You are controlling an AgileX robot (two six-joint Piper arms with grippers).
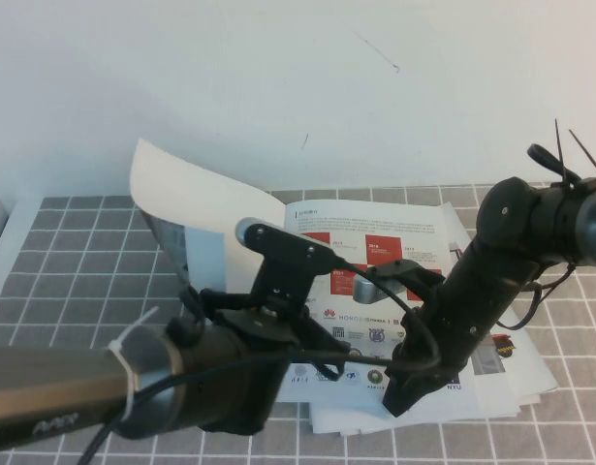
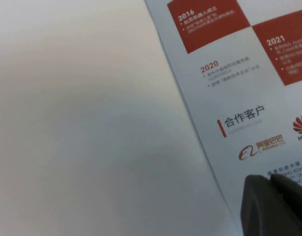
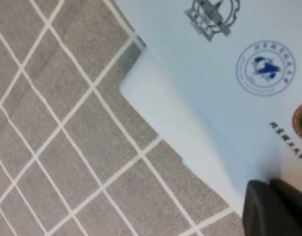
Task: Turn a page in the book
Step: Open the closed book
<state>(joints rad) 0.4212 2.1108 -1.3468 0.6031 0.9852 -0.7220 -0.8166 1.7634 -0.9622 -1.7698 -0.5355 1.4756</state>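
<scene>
The book [image 1: 375, 291] lies open on the counter [image 1: 75, 262], which is covered by a grey mat ruled into squares by thin white lines. It is thin and glossy, and its exposed inner sheet carries red squares with year numbers, a Chinese heading and rows of small company and university logos. The page [image 1: 196, 199] stands lifted over the book's left half — a smooth white leaf bowed in a soft curve, its blank side facing the camera and a sliver of dark print showing along its lower left edge. Loose printed sheets [image 1: 516, 373] stick out from under the book at the right and lower edges.

The left pincer [image 2: 273, 204] is over the open book near its spine; in the left wrist view its dark, matt fingertips sit pressed together above the logo rows, with nothing seen between them. The right pincer [image 3: 276, 209] hangs low at the book's lower right corner, and its black fingertips are likewise closed — they hold nothing visible, with round crests printed on the paper next to them and a pale sheet corner lying on the mat.
</scene>
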